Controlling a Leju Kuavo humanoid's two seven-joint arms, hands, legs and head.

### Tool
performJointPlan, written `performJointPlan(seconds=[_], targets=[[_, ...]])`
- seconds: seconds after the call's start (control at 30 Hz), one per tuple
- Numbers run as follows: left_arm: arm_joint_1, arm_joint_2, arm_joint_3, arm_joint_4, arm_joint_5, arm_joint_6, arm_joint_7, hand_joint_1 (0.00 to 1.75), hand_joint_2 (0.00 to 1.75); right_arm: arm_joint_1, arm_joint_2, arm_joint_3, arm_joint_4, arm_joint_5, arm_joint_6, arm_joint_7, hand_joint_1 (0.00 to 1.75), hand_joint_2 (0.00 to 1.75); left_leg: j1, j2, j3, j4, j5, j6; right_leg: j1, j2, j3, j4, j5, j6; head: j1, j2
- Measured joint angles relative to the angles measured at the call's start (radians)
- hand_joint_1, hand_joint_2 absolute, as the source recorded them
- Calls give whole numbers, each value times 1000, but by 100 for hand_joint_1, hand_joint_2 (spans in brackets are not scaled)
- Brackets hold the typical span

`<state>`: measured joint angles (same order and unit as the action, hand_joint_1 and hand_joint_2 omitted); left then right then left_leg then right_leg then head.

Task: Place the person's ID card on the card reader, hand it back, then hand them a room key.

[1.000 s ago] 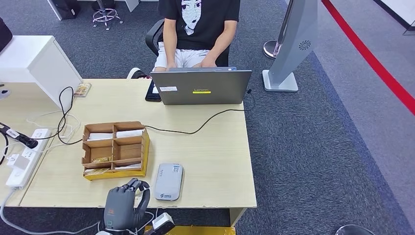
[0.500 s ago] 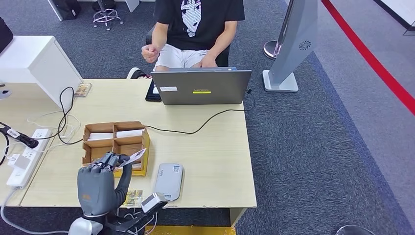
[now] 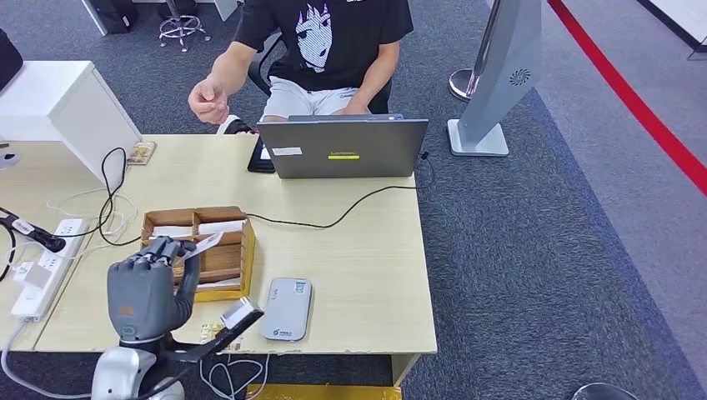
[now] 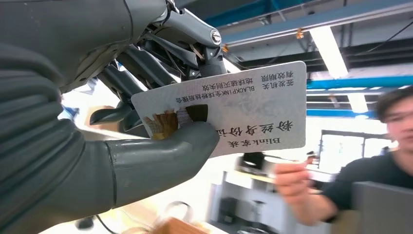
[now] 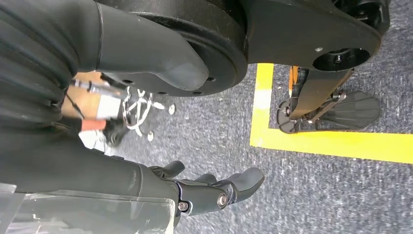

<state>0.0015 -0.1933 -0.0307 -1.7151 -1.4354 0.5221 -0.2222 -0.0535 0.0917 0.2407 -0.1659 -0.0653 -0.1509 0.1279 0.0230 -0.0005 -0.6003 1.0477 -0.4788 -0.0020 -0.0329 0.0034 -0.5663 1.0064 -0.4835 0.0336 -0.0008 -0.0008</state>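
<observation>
A light wooden table (image 3: 367, 275) stands on grey carpet (image 3: 534, 250) in an office-like room, a red stripe (image 3: 634, 100) running across the floor at the far right and a grey stand (image 3: 492, 75) beyond the table's far corner. One person (image 3: 325, 50) in a black printed T-shirt sits behind one open laptop (image 3: 342, 148), one arm stretched out with the hand (image 3: 208, 100) raised above the table's far edge.

On the table are one wooden compartment box (image 3: 221, 258), one grey card reader (image 3: 288, 308) just beside it near the front edge, one dark cable (image 3: 333, 218) running from the laptop toward the box, and one white power strip (image 3: 37, 275) at the left with tangled cords. A white cabinet (image 3: 58, 108) adjoins the table's far left corner.

The robot's left hand (image 3: 143, 287) is lifted over the box, pinching the white ID card (image 3: 203, 242) between thumb and fingers; in the left wrist view the card (image 4: 234, 109) is held upright, printed face to the camera, with the person's hand beyond it. The right hand (image 5: 209, 190) hangs over the carpet by a yellow floor line (image 5: 331, 141), fingers loosely apart and holding nothing.

Compared with half a second ago, the left hand has risen and shifted leftward and farther across the table with the card, and the person has extended that arm out toward the robot's left. The reader, box and laptop sit unchanged.
</observation>
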Motion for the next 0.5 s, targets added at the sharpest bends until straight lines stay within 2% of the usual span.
performJointPlan(seconds=[0.13, 0.23, 0.5], targets=[[-114, 72, 126, 114, -39, -23, 9, 175, 175, 0, -9, 25, 0, 24, 19, -5, 0, 175, 1, 0, 1, 0, 3, -2, 0, 0, -1, 1, 1, -1, 0, 0], [-184, 125, 181, 203, -85, -44, 29, 175, 175, -1, -14, 41, 0, 35, 31, -8, 0, 175, 1, 0, 0, 0, 4, -1, 0, 0, -1, 2, 1, -2, 0, 0], [-283, 230, 207, 348, -97, -74, 126, 175, 175, 0, -24, 64, 0, 39, 43, -6, 0, 175, 0, 1, 0, 0, 4, -1, 0, 1, -2, 1, 2, -2, -1, 0]])
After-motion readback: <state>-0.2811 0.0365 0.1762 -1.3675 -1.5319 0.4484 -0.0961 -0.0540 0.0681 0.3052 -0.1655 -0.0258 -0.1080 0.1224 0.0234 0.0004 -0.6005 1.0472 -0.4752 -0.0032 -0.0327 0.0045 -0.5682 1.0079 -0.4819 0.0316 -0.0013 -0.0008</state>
